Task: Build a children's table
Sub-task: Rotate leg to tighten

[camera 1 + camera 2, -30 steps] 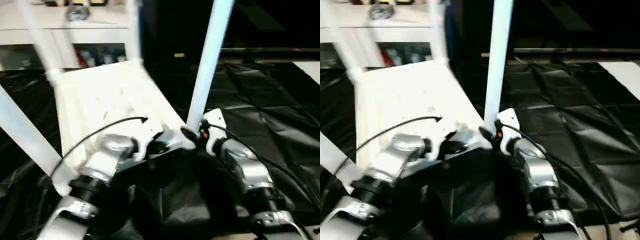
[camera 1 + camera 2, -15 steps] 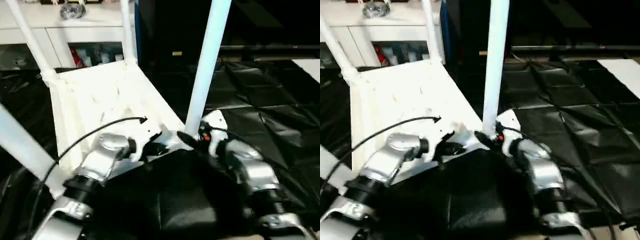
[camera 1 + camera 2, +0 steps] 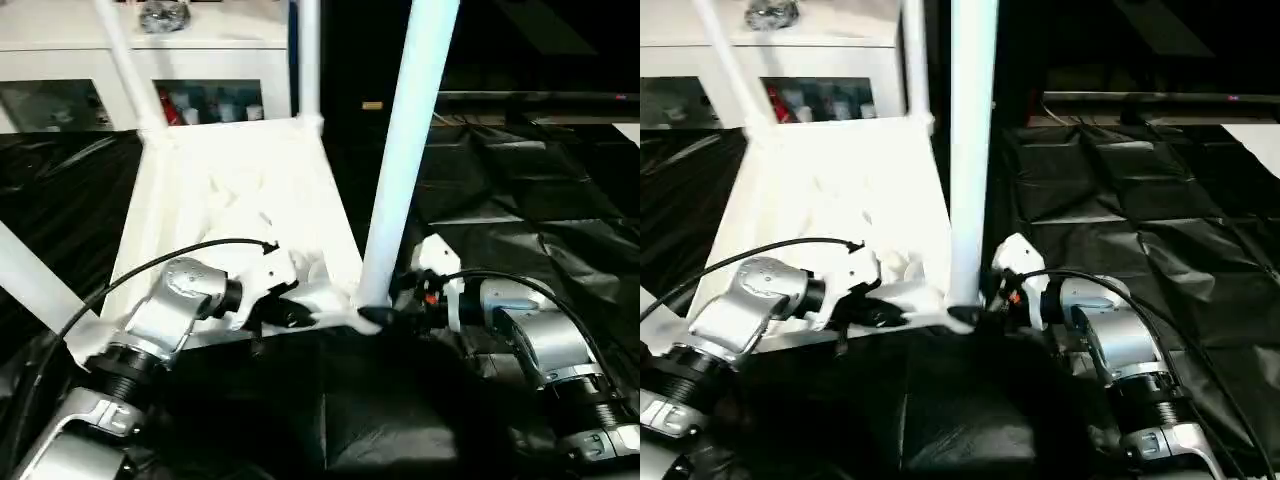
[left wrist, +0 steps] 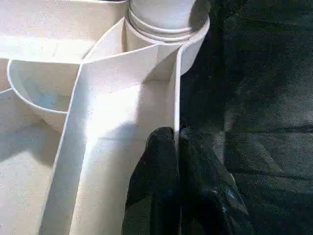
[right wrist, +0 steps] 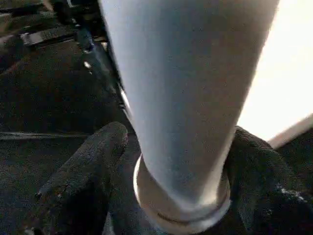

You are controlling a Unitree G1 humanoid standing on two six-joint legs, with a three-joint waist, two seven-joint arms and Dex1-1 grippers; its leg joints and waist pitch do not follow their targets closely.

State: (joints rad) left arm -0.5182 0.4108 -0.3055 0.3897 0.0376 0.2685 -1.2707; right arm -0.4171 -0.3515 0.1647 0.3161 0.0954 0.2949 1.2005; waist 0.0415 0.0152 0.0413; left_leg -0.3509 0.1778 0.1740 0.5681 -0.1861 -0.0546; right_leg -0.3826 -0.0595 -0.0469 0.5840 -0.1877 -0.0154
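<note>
The white tabletop lies upside down on the black sheet; the left gripper pinches the tabletop's thin side wall, its fingers squeezed shut on it. A long white leg stands in the corner socket just past that gripper; the right gripper has one finger on each side of the leg's bottom, and they seem to touch it, though that is hard to tell.

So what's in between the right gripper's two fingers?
A white table leg, near its base. In the right wrist view the right gripper's fingers sit on either side of it.
</note>
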